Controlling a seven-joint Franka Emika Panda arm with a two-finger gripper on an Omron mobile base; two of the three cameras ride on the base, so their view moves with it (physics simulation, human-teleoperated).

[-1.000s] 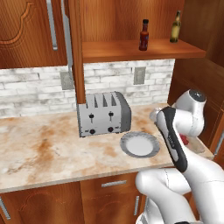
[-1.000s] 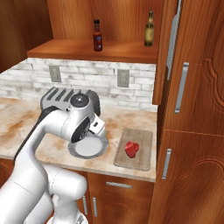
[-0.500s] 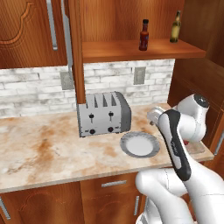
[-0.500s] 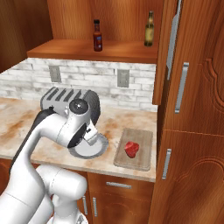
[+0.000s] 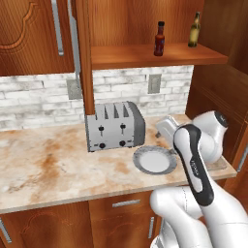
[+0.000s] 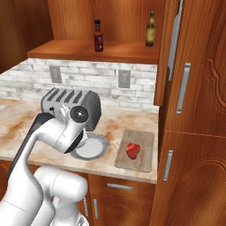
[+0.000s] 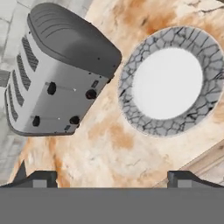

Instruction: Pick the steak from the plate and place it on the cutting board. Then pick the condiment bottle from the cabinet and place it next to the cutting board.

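The steak [image 6: 132, 150], small and red, lies on the light-brown cutting board [image 6: 142, 140] at the right end of the counter. Left of the board sits the round grey-rimmed plate [image 6: 102, 142] [image 5: 155, 161] [image 7: 169, 83], with nothing on it. My gripper [image 7: 111, 178] hangs open above the counter in front of the plate and toaster, its fingertips wide apart and nothing between them. The condiment bottle [image 5: 159, 38] [image 6: 98, 36], dark with a red cap, stands upright on the open shelf of the cabinet [image 5: 160, 54].
A silver toaster [image 5: 115, 126] [image 7: 57, 74] stands just left of the plate. A taller olive-green bottle [image 5: 194, 30] [image 6: 151, 29] stands on the shelf to the right of the condiment bottle. A tall wooden cabinet side [image 6: 194, 101] borders the board on the right.
My hand has drawn a little to the left, away from the cutting board and toward the plate. The steak stays still on the board.
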